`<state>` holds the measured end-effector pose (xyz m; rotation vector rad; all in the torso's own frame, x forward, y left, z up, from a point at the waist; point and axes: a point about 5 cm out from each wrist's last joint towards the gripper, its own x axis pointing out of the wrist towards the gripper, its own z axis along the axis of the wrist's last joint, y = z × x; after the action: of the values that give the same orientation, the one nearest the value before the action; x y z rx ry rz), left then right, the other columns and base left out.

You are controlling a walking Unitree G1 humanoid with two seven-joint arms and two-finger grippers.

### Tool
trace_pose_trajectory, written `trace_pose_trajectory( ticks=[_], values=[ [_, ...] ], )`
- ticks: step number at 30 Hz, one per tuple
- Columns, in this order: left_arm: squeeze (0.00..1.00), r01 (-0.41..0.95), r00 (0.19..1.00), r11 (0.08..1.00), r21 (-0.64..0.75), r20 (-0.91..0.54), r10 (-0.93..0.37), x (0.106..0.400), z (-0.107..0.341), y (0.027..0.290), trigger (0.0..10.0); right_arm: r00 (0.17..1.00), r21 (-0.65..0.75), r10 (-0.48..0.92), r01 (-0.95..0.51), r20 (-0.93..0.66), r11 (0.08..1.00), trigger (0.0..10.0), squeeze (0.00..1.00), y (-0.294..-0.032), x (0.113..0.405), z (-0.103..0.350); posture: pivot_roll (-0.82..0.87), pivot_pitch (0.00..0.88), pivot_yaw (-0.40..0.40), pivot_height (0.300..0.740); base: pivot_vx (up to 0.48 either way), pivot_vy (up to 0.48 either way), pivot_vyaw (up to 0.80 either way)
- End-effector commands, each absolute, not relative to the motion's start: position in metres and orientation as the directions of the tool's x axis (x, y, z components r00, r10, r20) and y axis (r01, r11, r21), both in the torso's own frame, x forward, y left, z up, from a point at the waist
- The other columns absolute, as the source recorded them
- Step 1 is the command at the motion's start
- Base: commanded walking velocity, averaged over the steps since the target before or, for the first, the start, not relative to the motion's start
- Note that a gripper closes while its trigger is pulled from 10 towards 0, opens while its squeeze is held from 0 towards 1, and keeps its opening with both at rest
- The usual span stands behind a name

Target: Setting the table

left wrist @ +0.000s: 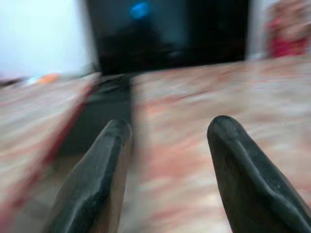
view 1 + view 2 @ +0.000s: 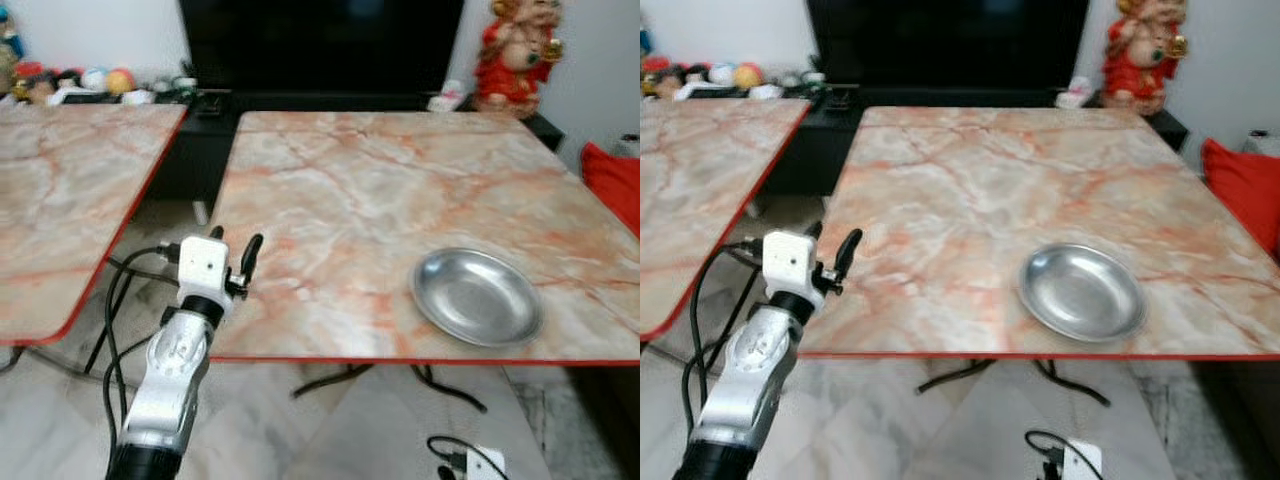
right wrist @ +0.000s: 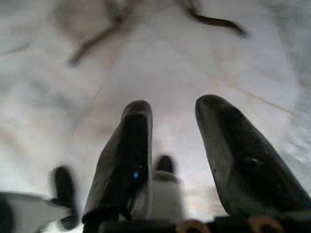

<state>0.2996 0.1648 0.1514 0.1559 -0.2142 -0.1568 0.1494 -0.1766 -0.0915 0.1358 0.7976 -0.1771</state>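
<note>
A round steel plate (image 2: 477, 296) lies near the front right edge of the marble-patterned table (image 2: 380, 170) with a red rim. My left gripper (image 2: 235, 245) is raised at the table's front left corner, well to the left of the plate. Its fingers (image 1: 97, 174) stand open with nothing between them, pointing over the tabletop. In the right wrist view, my right gripper (image 3: 172, 116) hangs open and empty over the pale tiled floor.
A second marble table (image 2: 60, 200) stands to the left across a narrow gap. A black TV cabinet (image 2: 320, 50), a red figurine (image 2: 515, 55) and toys (image 2: 70, 82) line the back wall. A red cushion (image 2: 615, 185) is at the right. My white right gripper and its cable are above the floor.
</note>
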Motion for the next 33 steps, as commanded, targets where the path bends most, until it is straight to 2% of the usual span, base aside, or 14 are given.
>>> trace_pose_trajectory(
  ticks=[1,29,33],
  values=[
    [0.0,0.134,0.962,0.976,0.172,0.215,-0.17,0.3003,0.1561,0.1638,10.0,0.692,0.057,-0.092,0.189,-0.716,0.98,10.0,0.0,-0.1739,0.1502,-0.0911,0.13,0.0,-0.025,0.74,0.0,0.36,0.8],
    [0.0,0.127,0.962,0.977,0.169,0.218,-0.163,0.3007,0.1576,0.165,10.0,0.695,0.057,-0.079,0.171,-0.715,0.984,10.0,0.0,-0.1679,0.1539,-0.0904,0.13,0.0,-0.026,0.74,0.0,0.359,0.04],
    [0.0,0.123,0.962,0.978,0.168,0.222,-0.159,0.3004,0.1585,0.1649,10.0,0.694,0.064,-0.071,0.167,-0.716,0.984,10.0,0.0,-0.1681,0.1532,-0.0907,0.14,0.0,-0.028,0.74,0.0,0.357,0.8]
  ],
)
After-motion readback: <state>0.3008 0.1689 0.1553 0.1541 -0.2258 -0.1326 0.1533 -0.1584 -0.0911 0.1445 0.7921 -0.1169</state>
